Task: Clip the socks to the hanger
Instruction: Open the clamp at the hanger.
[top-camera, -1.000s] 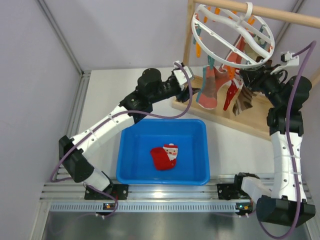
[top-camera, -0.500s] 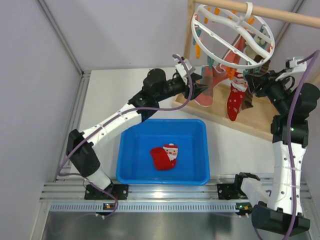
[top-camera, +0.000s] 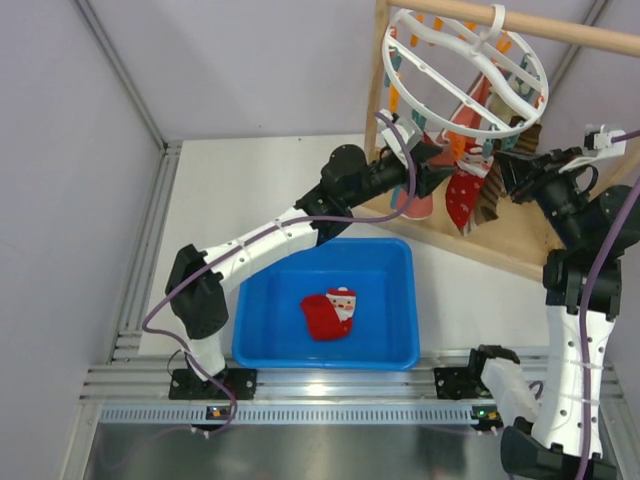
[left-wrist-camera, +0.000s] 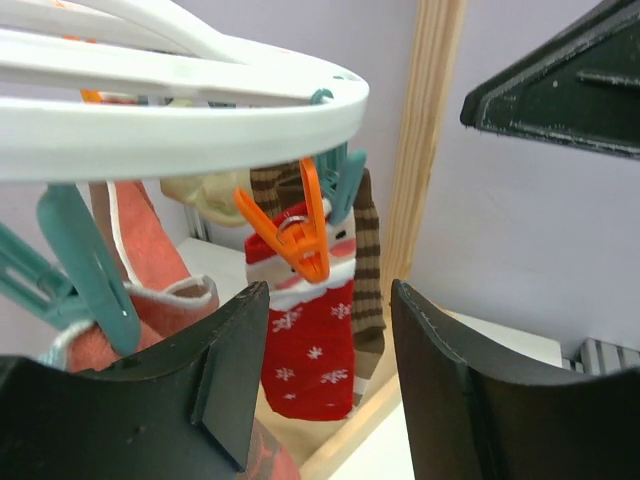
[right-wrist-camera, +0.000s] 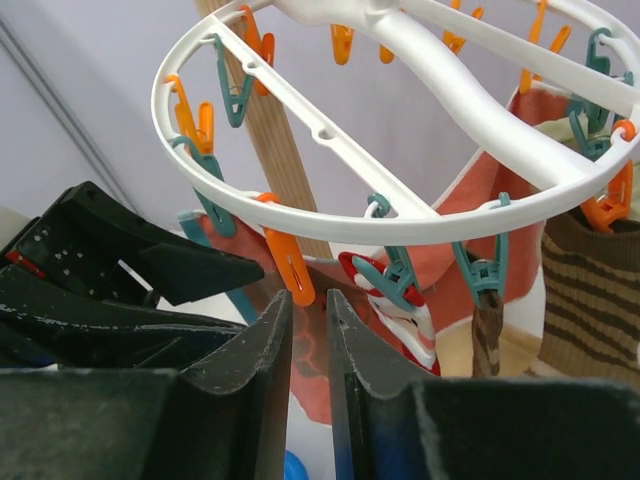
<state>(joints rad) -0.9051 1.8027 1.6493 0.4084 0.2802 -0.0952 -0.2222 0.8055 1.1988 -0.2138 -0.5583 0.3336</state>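
Round white plastic ring hanger (top-camera: 465, 72), rimmed with orange and teal clothespins — upper right of the top view, hung on a wooden frame stand (top-camera: 505, 18). Red Santa-face sock (left-wrist-camera: 315, 340) hangs from a teal clothespin (left-wrist-camera: 297, 230). Second red Santa sock (top-camera: 330, 313) lies in a blue plastic bin (top-camera: 402, 262), centre. Left gripper (left-wrist-camera: 330, 390) — fingers spread, empty. Right gripper (right-wrist-camera: 308, 345) — fingers almost together, nothing visibly between them.

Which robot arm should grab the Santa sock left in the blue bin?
Probably the left. Its gripper looks open and empty; the Santa sock lies in the blue bin nearer the left arm's side.
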